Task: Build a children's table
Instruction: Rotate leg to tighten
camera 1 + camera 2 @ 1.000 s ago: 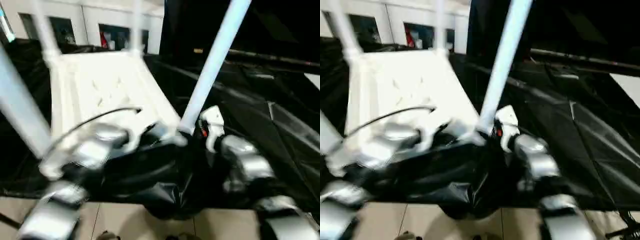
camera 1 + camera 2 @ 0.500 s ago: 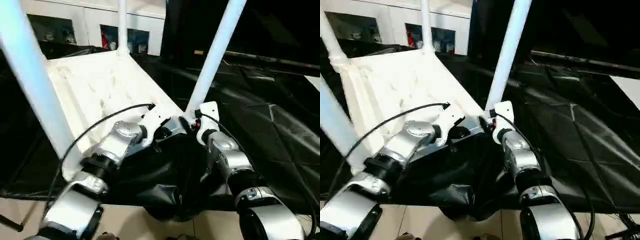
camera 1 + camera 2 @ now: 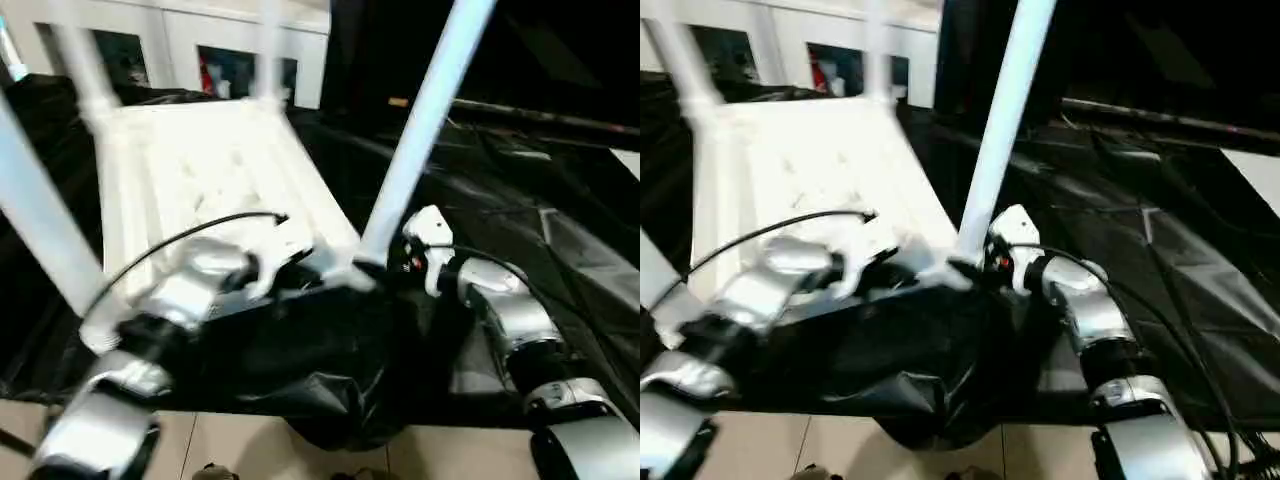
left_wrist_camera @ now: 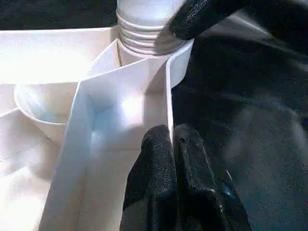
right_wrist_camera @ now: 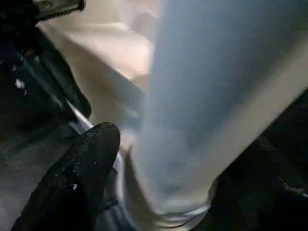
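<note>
Swung outward since half a second ago: right forearm, elbow now farther right. Upside down on black-draped counter: smooth white plastic tabletop, ribbed underside up. Rising from corner sockets: long tapered tube legs, nearest leg ridged at base. Left gripper pinched narrow on thin rim wall. Right gripper spread wide around leg base. No readable writing.
</note>
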